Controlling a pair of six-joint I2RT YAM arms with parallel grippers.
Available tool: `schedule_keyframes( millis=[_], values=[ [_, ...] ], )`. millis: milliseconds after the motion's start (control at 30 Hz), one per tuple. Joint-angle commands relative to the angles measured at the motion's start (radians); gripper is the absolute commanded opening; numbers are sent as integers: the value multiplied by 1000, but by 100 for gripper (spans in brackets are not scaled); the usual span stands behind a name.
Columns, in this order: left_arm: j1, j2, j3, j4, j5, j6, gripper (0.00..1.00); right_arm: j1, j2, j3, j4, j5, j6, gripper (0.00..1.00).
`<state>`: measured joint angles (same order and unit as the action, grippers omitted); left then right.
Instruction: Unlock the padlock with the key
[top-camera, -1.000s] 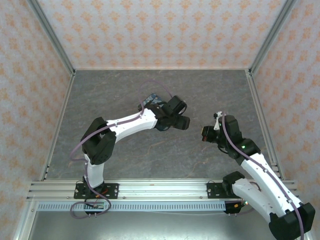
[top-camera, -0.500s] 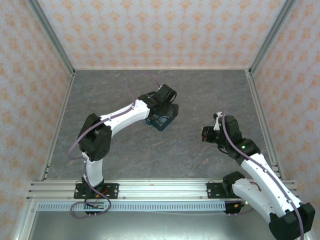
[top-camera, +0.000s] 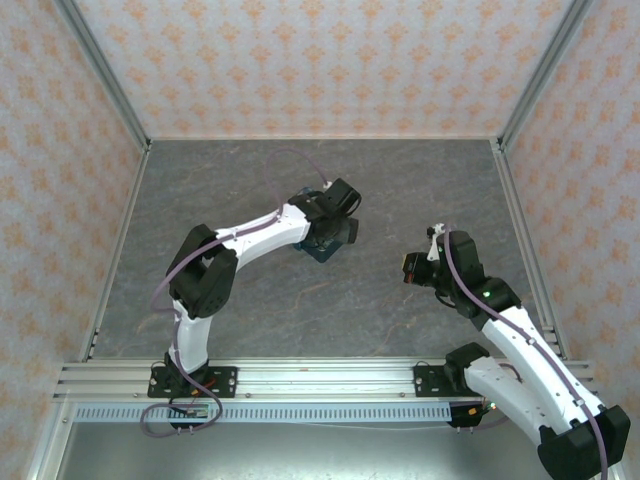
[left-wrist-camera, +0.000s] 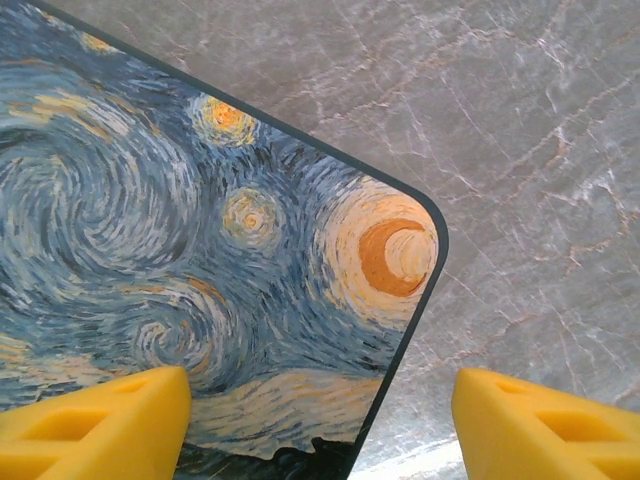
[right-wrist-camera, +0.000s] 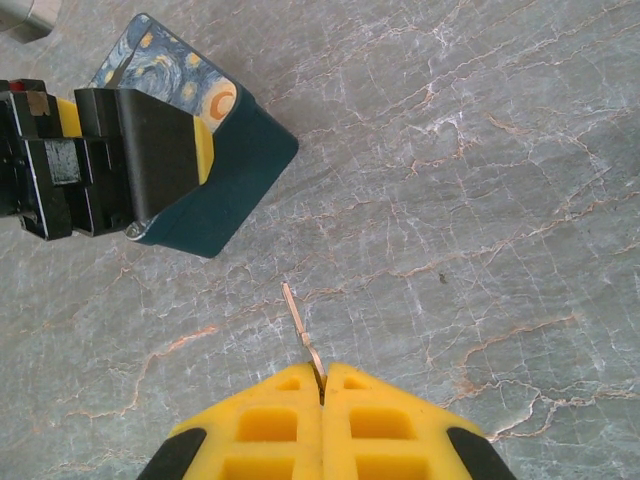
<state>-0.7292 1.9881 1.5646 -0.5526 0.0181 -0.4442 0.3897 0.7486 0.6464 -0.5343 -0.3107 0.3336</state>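
Observation:
My right gripper (right-wrist-camera: 322, 385) (top-camera: 412, 268) is shut on the key (right-wrist-camera: 300, 325), a thin metal strip that sticks out past its yellow fingertips above the bare table. The padlock is hidden. My left gripper (left-wrist-camera: 320, 420) (top-camera: 335, 222) is open low over the blue-and-yellow starry-print box (left-wrist-camera: 200, 250) (right-wrist-camera: 225, 150) (top-camera: 325, 243). One of its yellow fingers (left-wrist-camera: 110, 420) sits over the lid and the other (left-wrist-camera: 540, 420) over the table past the box's rounded corner. In the right wrist view the left gripper's black body (right-wrist-camera: 120, 160) covers much of the box.
The grey marbled table (top-camera: 230, 180) is walled by patterned panels (top-camera: 320, 60) on three sides. The aluminium rail (top-camera: 320, 380) carrying both arm bases runs along the near edge. Open table lies between the box and the right gripper.
The left wrist swung back from the right and turned, settling over the box. The right arm and the key have not moved.

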Motion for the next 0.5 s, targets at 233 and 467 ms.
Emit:
schedule_keyframes(
  millis=[233,467],
  values=[
    [-75,88,26,4,149,-42,69,-18,-9,-17,16,-26,16,0],
    [-83,54,40,66,220,-37,68,-69,-8,-54,68,-116,30,0]
  ],
)
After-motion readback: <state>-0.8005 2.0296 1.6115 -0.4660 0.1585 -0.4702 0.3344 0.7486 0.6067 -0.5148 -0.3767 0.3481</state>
